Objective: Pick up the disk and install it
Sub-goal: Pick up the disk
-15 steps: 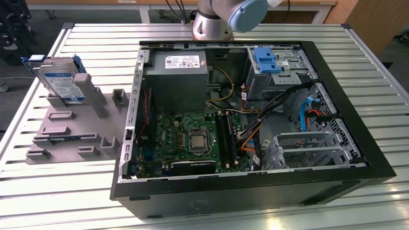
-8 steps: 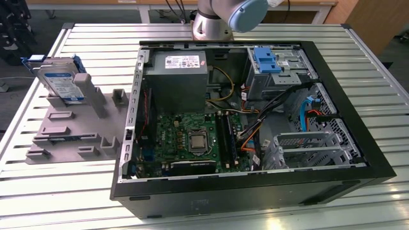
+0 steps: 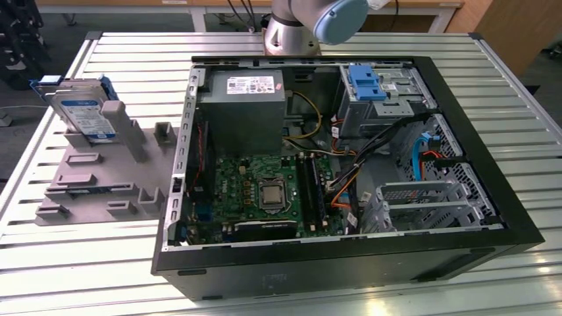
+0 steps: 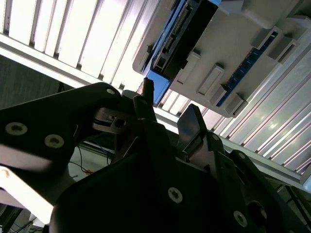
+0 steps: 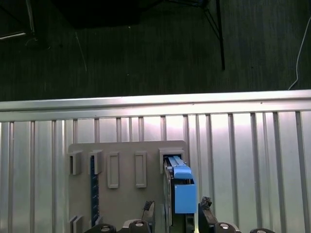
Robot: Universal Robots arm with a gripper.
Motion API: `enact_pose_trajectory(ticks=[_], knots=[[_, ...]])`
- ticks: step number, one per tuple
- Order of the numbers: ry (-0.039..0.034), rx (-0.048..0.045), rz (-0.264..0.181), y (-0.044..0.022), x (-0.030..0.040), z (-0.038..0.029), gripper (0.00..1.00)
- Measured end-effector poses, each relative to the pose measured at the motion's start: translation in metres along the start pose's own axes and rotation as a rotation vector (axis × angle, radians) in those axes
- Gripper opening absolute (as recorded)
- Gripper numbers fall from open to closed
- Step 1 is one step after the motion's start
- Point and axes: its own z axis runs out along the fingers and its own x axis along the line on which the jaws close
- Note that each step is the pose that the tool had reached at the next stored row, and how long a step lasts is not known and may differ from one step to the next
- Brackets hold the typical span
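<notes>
Claw (image 5: pixel 176 204) gapes toward the disk (image 5: pixel 183 193) (edge-on, well clear).

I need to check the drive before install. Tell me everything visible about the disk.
The disk is a flat silver metal drive with a white-and-blue label, framed by a blue plastic carrier. It stands on edge, slotted in the grey holder at the exterior view's left, outside the computer case.

Overhead light is falling evenly in the exterior view, glare streaking the slatted table (image 3: pixel 88 263) nr the lower edge, PC case (image 3: pixel 351 263) interior sitting in soft shadow. In the second wrist view slats are blowing out white, gripper (image 4: pixel 169 97) showing as dark silhouette.
</notes>
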Motion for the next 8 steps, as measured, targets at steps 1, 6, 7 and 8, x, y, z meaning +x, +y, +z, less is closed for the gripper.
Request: enact_pose_trajectory(ticks=[1, 6, 7, 8], knots=[[0.0001, 0.0000, -0.003, 0.0000, -0.0002, 0.0006, 0.47], [0.0000, -0.0001, -0.004, 0.0000, -0.0021, 0.0053, 0.47], [0.0000, -0.0001, -0.004, 0.0001, -0.0022, 0.0064, 0.47], [0.0001, 0.0000, -0.004, 0.0001, -0.0022, 0.0077, 0.47]])
